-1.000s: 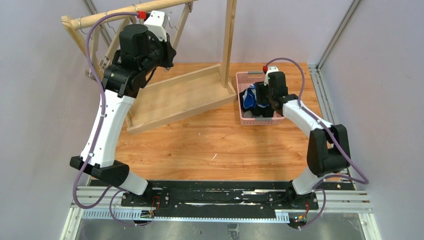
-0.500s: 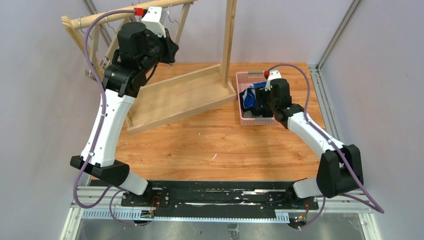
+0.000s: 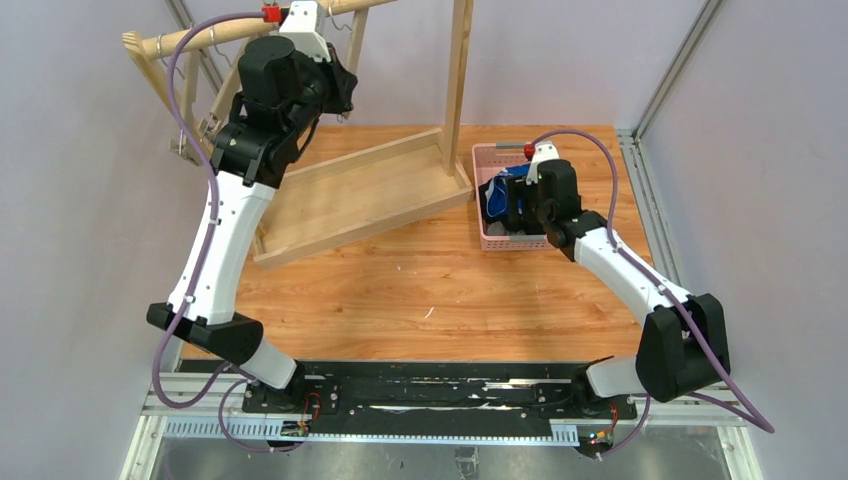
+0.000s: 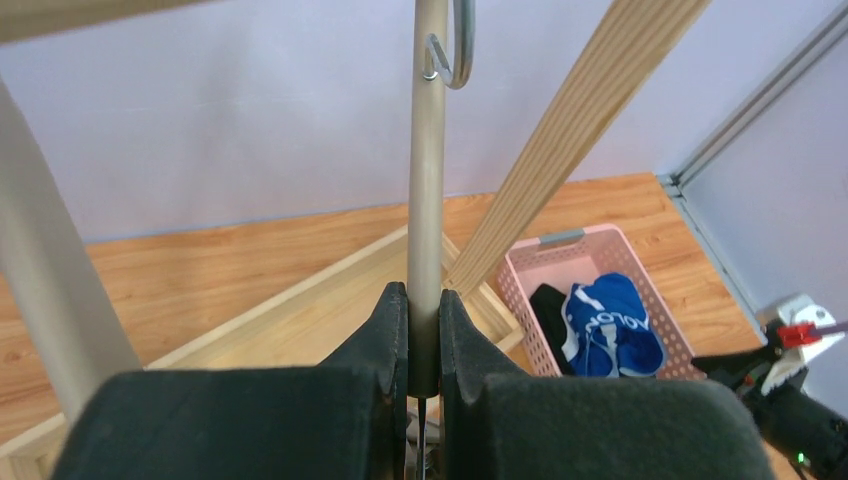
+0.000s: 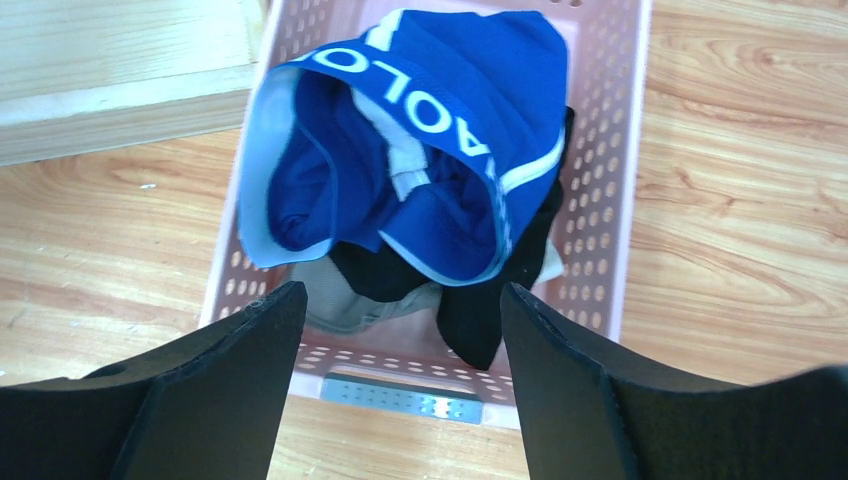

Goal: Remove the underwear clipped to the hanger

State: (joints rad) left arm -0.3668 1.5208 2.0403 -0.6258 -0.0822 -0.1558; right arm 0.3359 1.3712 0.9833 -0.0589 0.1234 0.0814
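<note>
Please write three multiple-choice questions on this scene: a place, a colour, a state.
1. Where does the blue underwear lie? A in a cardboard box; B in the pink basket; C in a metal bucket.
2. What colour is its lettering? A white; B red; C yellow.
3. What are the left fingers doing? A standing wide open; B holding blue cloth; C shut at the end of a beige wooden bar.
Answers: 1 B, pink perforated walls surround it; 2 A, white letters run along the band; 3 C, both fingers meet at the bar's end.
</note>
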